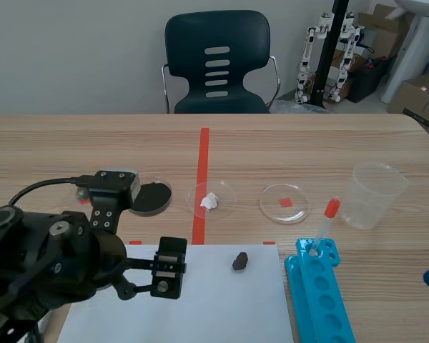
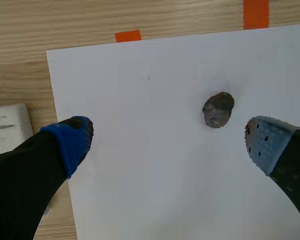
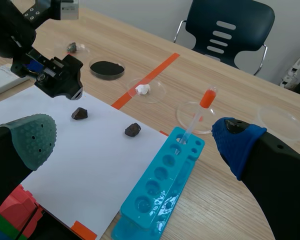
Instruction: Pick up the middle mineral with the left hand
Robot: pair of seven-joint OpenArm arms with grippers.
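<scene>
Mineral [image 2: 218,109] on the paper [image 2: 140,75], left gripper [image 2: 170,142] wide open
You've got nothing gripped: it lies on that white sheet just ahead of the fingers, nearer the grey-padded one, not touching. Right gripper [image 3: 135,137] is spread open too, empty.

Black left hand [image 2: 167,140] with one blue pad, one dotted grey pad

Bright, even indoor light, v. soft shadow by mineral [image 2: 218,109], slight glare on blue rack [image 3: 157,197]
</scene>
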